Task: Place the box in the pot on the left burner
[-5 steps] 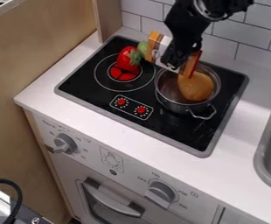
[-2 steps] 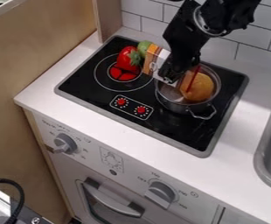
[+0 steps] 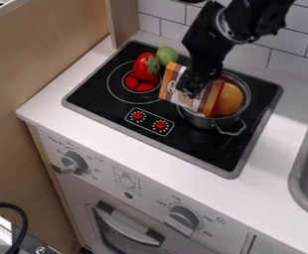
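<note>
Pincer (image 3: 191,93) gripping box (image 3: 173,83); box overhangs left rim of pot (image 3: 213,122).

Observed: black gripper (image 3: 195,88) at the box (image 3: 191,93), which overlaps the pot (image 3: 213,121) rim. Yellow-orange item (image 3: 230,100) sits inside. Red pepper (image 3: 145,66) lies beside a green item (image 3: 167,55).
</note>
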`<move>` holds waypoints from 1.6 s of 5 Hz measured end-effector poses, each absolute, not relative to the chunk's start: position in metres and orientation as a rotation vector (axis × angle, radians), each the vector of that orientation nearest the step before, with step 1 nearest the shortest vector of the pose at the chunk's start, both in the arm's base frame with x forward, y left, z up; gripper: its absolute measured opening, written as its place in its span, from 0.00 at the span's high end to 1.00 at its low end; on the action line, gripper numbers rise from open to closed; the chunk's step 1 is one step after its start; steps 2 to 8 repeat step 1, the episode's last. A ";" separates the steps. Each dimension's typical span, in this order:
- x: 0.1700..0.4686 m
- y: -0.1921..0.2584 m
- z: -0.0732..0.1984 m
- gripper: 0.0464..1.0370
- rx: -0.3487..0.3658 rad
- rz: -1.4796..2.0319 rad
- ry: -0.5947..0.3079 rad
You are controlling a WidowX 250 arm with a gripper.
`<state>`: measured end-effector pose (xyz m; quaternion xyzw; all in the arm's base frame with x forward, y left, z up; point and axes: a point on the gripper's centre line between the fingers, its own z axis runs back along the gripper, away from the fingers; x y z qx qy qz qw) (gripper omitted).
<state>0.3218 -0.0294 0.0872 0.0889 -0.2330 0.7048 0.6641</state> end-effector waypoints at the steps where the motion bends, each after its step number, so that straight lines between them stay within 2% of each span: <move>1: 0.320 -0.027 0.085 0.07 0.210 1.562 -0.518; 8: 0.320 -0.027 0.085 0.07 0.210 1.562 -0.518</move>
